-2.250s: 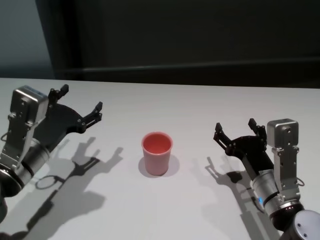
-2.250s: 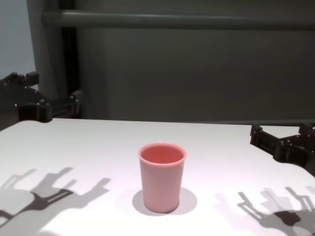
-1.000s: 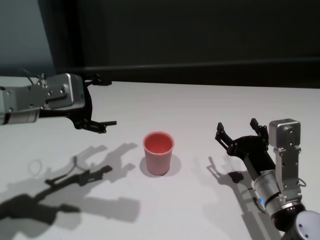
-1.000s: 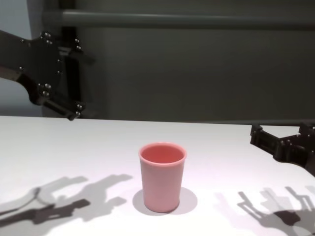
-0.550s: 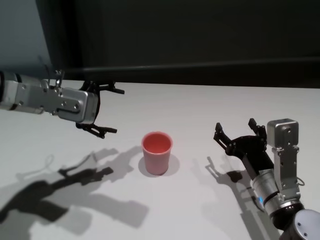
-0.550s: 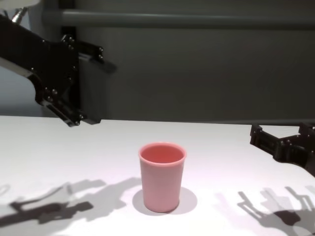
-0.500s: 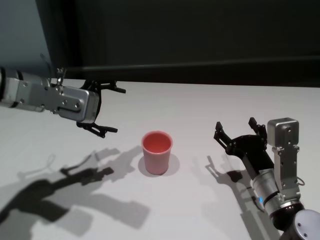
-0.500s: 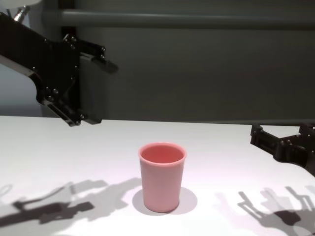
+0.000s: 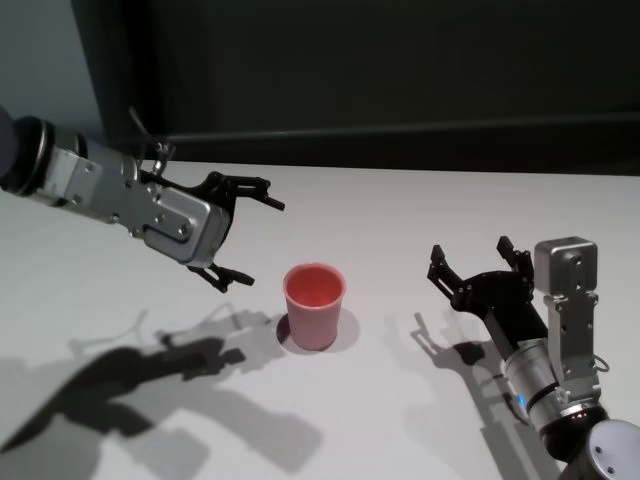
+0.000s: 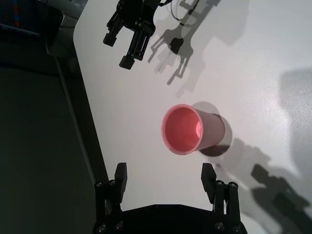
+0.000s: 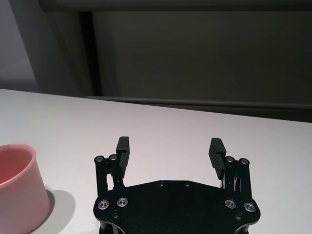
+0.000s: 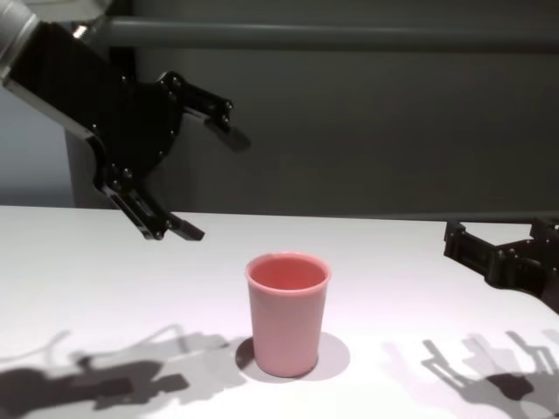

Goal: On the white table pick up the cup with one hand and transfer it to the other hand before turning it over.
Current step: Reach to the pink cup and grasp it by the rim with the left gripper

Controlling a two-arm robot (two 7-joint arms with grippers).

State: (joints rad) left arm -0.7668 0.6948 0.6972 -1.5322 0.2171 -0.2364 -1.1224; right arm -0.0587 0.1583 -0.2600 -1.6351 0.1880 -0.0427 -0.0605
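The pink cup stands upright on the white table, mouth up, with nothing in it. My left gripper hovers open just left of the cup, above the tabletop and a little higher than the rim, with its jaws turned toward the cup. In the left wrist view the cup lies just ahead of the open left gripper, not between the fingers. My right gripper stands open and holds nothing, low over the table to the cup's right. In the chest view the cup sits between the left gripper and the right gripper.
Dark wall panels rise behind the table's far edge. Sharp shadows of both arms fall on the tabletop. In the right wrist view the cup shows beside the open right gripper.
My left arm has swung in from the far left toward the cup, and its open gripper has come closer. The cup and the right arm have not moved.
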